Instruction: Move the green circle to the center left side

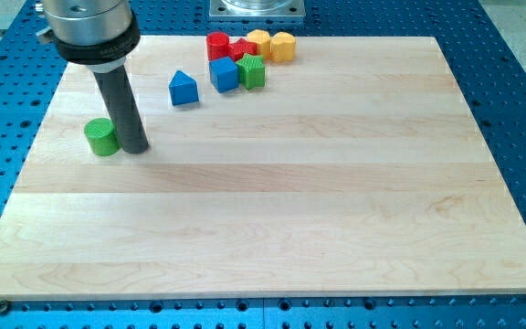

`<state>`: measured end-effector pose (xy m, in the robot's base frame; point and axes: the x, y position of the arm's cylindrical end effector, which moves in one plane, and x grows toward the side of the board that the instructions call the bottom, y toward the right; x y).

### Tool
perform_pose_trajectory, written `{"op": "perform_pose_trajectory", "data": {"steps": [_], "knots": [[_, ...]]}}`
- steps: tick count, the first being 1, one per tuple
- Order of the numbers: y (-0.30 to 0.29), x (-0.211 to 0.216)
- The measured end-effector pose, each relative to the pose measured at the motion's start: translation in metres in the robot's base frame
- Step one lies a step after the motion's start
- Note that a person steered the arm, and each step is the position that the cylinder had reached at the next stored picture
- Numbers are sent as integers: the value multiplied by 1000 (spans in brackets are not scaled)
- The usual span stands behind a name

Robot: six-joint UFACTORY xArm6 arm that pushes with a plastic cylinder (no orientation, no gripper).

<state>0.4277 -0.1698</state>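
The green circle (pixel 102 136) is a short green cylinder on the wooden board (pixel 272 219), at the view's left, a little above mid-height. My rod comes down from the top left, and my tip (pixel 135 147) rests on the board just to the right of the green circle, touching it or nearly so.
A blue triangular block (pixel 184 88) lies right of the rod. A cluster sits at the top centre: red cylinder (pixel 217 45), red block (pixel 241 50), blue cube (pixel 225 74), green star-like block (pixel 252 70), two yellow blocks (pixel 283 46). A blue perforated table (pixel 519 110) surrounds the board.
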Motion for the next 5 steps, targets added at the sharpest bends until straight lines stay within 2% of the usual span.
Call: {"op": "perform_pose_trajectory", "data": {"steps": [2, 5], "knots": [[-39, 3], [-41, 2]]}}
